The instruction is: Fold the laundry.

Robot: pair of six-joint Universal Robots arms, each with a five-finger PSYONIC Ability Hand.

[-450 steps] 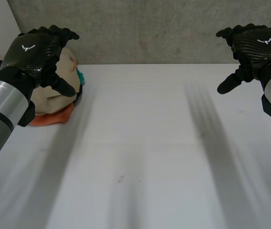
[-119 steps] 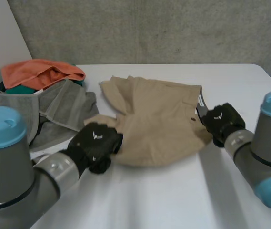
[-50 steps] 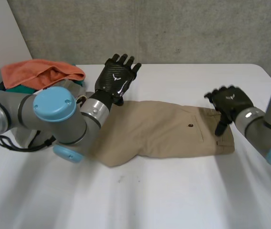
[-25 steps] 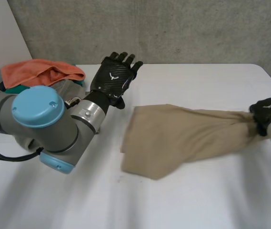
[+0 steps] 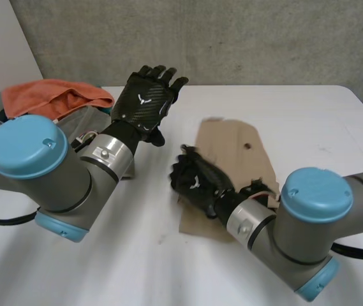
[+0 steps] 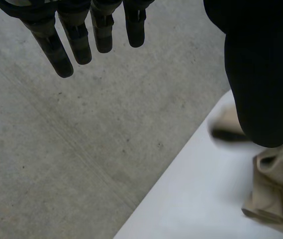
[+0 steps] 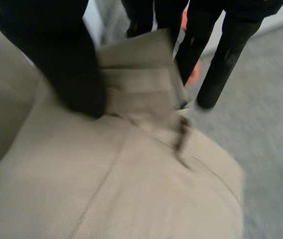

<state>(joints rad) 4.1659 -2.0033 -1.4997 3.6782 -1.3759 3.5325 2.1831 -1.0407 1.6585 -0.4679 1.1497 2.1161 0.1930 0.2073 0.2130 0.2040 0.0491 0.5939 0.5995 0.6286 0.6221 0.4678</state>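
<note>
Nearest, at the right of the white table (image 5: 104, 268): right arm (image 5: 309, 223), grey with a light-blue cap, bent inward toward the middle. At its end, right hand (image 5: 197, 182), closed on the near left edge of the tan shorts (image 5: 232, 153). In the right wrist view, a thick fold of the tan cloth pinched between thumb (image 7: 66, 64) and fingers (image 7: 221, 55), bunched up at the fingertips.

Shorts at mid-table, a little right of centre, lying mostly flat in a long shape running near to far. Near end crumpled at the hand, small dark button (image 5: 248, 145) toward the far end.

Over on the left, left arm (image 5: 41, 172), grey with a light-blue cap, reaching away from the near edge. Farther on, left hand (image 5: 144, 105) raised off the table, wide open, fingers straight and spread, holding nothing. Clear of the shorts, to their far left; a bit of tan cloth beside its thumb in the left wrist view.

At the far left corner, a heap of laundry: grey cloth (image 5: 79, 120), with orange cloth (image 5: 53, 95) on its far side.

Beyond the table's far edge, concrete wall (image 5: 245, 38).
</note>
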